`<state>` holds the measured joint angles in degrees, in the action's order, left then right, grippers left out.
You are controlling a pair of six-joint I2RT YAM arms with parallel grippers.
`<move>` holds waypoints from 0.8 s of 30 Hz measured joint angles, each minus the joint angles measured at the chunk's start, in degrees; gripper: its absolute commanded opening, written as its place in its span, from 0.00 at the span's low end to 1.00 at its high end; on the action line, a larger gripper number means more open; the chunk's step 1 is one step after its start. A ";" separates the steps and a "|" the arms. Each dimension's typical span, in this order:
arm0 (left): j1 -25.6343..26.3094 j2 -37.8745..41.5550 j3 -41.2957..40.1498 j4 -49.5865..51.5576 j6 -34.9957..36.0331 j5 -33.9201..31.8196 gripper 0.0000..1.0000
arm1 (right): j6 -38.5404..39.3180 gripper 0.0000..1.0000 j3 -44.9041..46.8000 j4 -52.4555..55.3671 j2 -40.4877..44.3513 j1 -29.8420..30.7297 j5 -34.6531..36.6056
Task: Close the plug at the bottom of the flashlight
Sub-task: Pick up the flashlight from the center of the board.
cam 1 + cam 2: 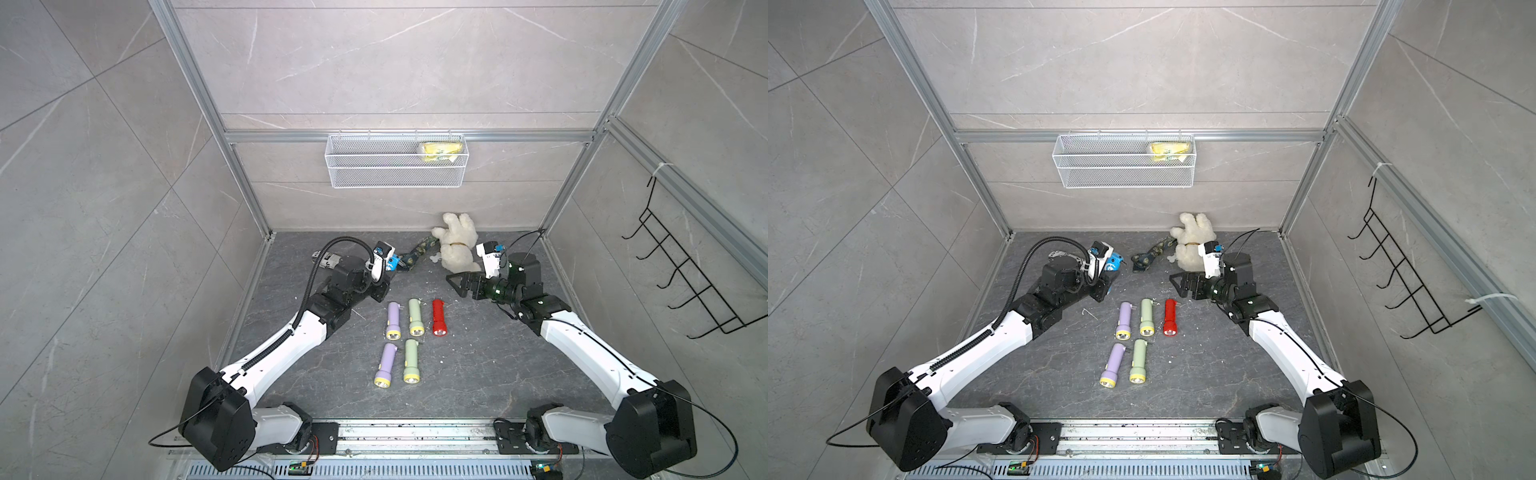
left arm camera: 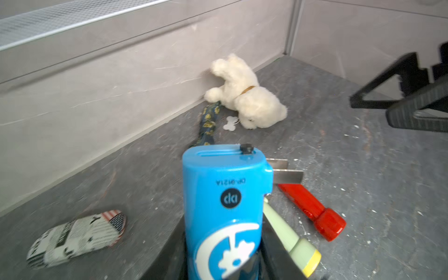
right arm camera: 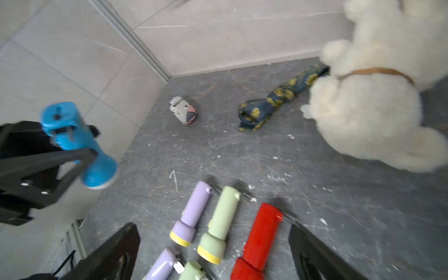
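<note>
Left gripper (image 2: pixel 223 249) is clamped on the blue flashlight (image 2: pixel 225 194). Right gripper (image 1: pixel 454 286) has its jaws spread wide with nothing in them.

We count six flashlights: that blue one plus five on the floor. Going from the bottom of a top view upward, there's a front pair, purple flashlight (image 1: pixel 384 365) and green flashlight (image 1: pixel 411 361). Then comes a row of three: second purple flashlight (image 1: pixel 393 320), second green flashlight (image 1: pixel 415 318) and red flashlight (image 1: pixel 438 318). All five lie lens-down in the frame, tails up.

Above them, centre-left, sits the held blue one. In the left wrist view its long axis runs from the bottom edge up to mid-frame, tail end on top, metal plug blades (image 2: pixel 288 177) sticking out to the right.

Further up: one newsprint pouch (image 1: pixel 321 257), one folded umbrella (image 1: pixel 417 252), one plush dog (image 1: pixel 455 241) at the back wall, one wire basket (image 1: pixel 395 178) hung on it.
</note>
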<state>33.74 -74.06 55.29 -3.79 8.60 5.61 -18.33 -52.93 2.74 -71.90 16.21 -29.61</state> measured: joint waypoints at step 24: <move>-5.01 -3.45 -16.46 -39.43 -11.52 35.45 0.00 | 4.85 0.80 -9.25 -0.52 -3.06 10.51 -14.45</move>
<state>28.73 -77.52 38.83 -43.22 -2.92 41.06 -13.47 -62.17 2.22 -74.96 26.72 -44.05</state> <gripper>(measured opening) 0.388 0.817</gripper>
